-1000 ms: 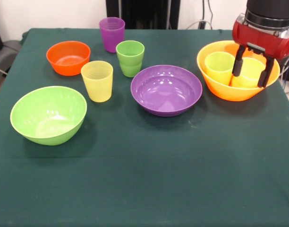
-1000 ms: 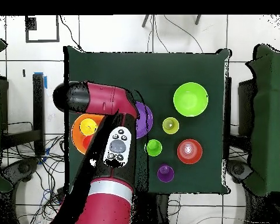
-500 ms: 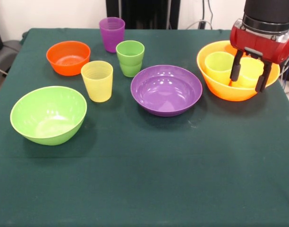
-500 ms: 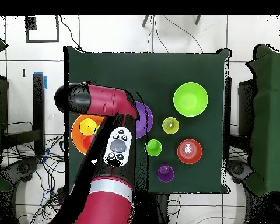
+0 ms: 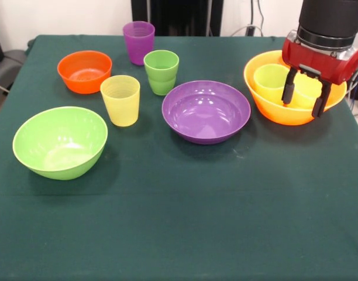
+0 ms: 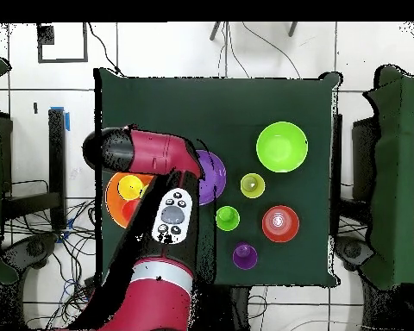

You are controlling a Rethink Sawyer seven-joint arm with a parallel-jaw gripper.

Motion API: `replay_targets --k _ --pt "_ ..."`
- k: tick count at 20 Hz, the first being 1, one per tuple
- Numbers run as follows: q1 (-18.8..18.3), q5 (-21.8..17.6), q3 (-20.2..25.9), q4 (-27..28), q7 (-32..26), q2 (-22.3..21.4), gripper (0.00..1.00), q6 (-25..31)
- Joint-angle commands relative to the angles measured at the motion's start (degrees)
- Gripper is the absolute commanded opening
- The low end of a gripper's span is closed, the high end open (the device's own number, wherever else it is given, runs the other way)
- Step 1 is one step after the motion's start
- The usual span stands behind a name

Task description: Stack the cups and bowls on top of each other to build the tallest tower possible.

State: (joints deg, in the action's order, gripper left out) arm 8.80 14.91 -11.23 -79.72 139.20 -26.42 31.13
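Observation:
The largest yellow-orange bowl (image 5: 278, 111) stands at the right and holds a lime green cup (image 5: 270, 82) and a yellow cup (image 5: 306, 89), both upright. My gripper (image 5: 302, 99) hangs open and empty just above the bowl, its fingers on either side of the yellow cup in the front view. The purple bowl (image 5: 206, 111) sits mid-table, the lime green bowl (image 5: 60, 141) front left and the small orange bowl (image 5: 84, 71) back left. A pale yellow ribbed cup (image 5: 120, 99), a green cup (image 5: 161, 71) and a purple cup (image 5: 138, 42) stand upright between them.
In the overhead view my arm (image 6: 163, 215) covers most of the yellow-orange bowl (image 6: 117, 202) and part of the purple bowl (image 6: 217, 172). The dark green cloth (image 5: 185, 222) is bare toward the front. The table's right edge lies close to the yellow-orange bowl.
My gripper has lowered a little and drifted slightly left in the front view, staying open. The yellow cup has stayed in the bowl. Nothing else moved.

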Motion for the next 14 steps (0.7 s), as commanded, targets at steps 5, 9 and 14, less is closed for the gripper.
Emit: replay_targets --k 5,9,14 --pt "2.3 -0.1 2.7 -6.3 9.3 4.7 1.00 -5.6" --pt "2.9 0.4 2.6 -6.7 9.8 5.1 1.00 -6.4" --pt "2.3 0.6 3.2 -7.0 8.8 6.1 1.00 -8.4"
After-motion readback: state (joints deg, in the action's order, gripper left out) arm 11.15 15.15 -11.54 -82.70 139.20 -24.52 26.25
